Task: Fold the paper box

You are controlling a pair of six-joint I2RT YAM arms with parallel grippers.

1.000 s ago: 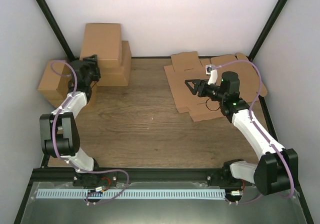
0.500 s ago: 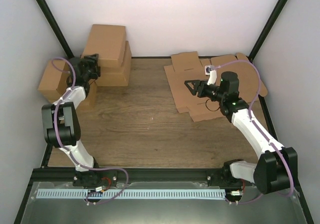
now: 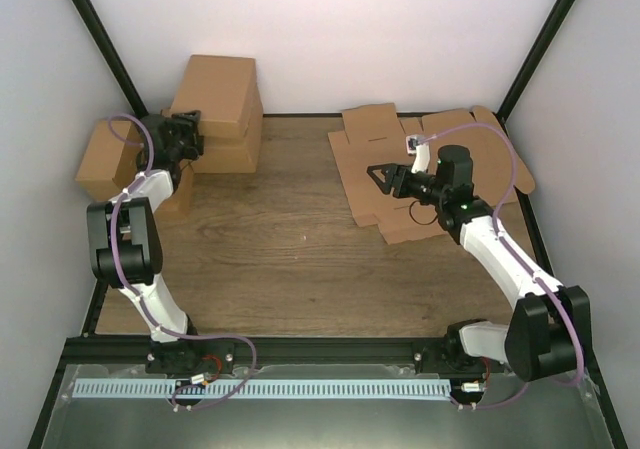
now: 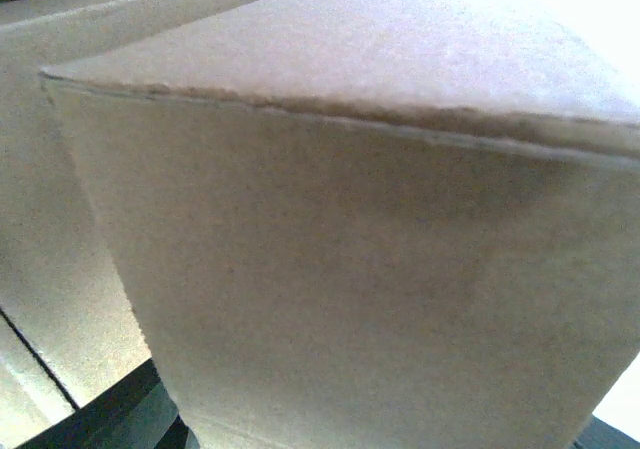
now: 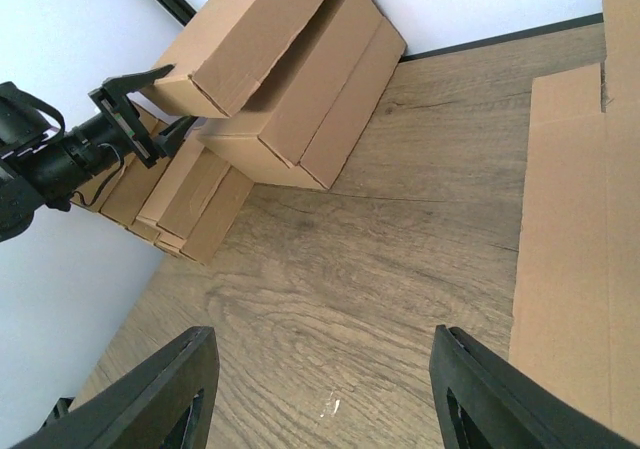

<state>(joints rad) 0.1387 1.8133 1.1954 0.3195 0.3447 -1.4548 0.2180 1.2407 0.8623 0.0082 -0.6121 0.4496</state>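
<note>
Flat paper box (image 3: 370, 127) (unfolded, flaps out) lying at the counter's (image 3: 280, 239) far right, right gripper (image 3: 380, 177) spread above its left part, left gripper (image 3: 188, 129) pinching the tilted top carton (image 3: 218, 89) at far left.

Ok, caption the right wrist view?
Open right gripper near flat paper box; left gripper clamps the top carton opposite.

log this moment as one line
left gripper: clamped on top carton, carton tilted on stack | right gripper: open, empty, at edge of paper box | paper box: flat, unfolded
</note>
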